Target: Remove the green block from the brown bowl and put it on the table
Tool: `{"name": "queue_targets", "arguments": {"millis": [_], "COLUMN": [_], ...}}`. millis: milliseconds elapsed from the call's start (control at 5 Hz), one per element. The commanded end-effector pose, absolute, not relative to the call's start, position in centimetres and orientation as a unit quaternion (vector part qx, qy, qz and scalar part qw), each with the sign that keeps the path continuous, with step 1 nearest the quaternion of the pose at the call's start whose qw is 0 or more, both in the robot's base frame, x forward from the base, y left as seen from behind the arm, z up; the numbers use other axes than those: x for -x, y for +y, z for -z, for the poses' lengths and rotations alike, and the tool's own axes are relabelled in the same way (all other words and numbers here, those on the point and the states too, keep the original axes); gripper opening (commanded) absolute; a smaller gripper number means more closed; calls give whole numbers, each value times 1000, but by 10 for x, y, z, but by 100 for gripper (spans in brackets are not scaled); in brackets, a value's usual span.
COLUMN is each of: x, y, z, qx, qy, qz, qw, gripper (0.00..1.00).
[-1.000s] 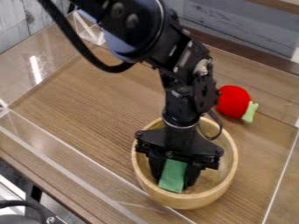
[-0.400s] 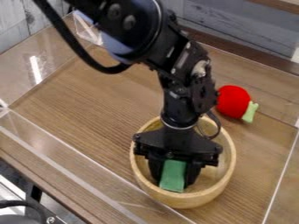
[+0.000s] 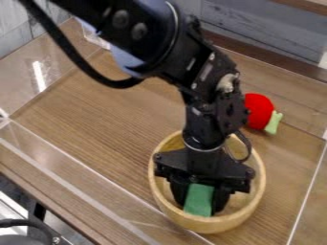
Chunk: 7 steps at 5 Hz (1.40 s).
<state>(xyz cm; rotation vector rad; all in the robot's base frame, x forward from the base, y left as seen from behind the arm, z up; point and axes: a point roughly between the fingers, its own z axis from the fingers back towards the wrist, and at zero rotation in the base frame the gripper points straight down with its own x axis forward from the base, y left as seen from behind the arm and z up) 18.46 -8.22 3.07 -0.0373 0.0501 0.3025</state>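
Observation:
The brown bowl (image 3: 250,188) stands on the wooden table near the front right. Inside it, the green block (image 3: 202,200) is upright between the black fingers of my gripper (image 3: 205,196), which points straight down into the bowl and is shut on the block. The block's top is hidden by the gripper body; its lower part shows just above the bowl's inner floor.
A red strawberry-like toy (image 3: 259,108) with a green top lies behind the bowl to the right. A clear plastic wall (image 3: 76,158) runs along the table's front and left edges. Wooden table surface (image 3: 90,110) spreads to the left.
The arm has shifted slightly right and toward the camera, with the block still in its grip inside the bowl. The bowl seems to have moved with it a little.

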Motion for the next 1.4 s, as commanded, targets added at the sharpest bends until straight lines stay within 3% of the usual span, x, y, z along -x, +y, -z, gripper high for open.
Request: {"name": "queue_targets", "arguments": {"millis": [0,600,1200], "x": [-179,-180,-183], "y": [-91,-91,-77], "z": [-39,-27,-50], "qx": [17,4,5], "qy": [22,23,16], "qz": [-101,-23,-74], "qw": [995,999,997], "gripper": [0,0,0]}}
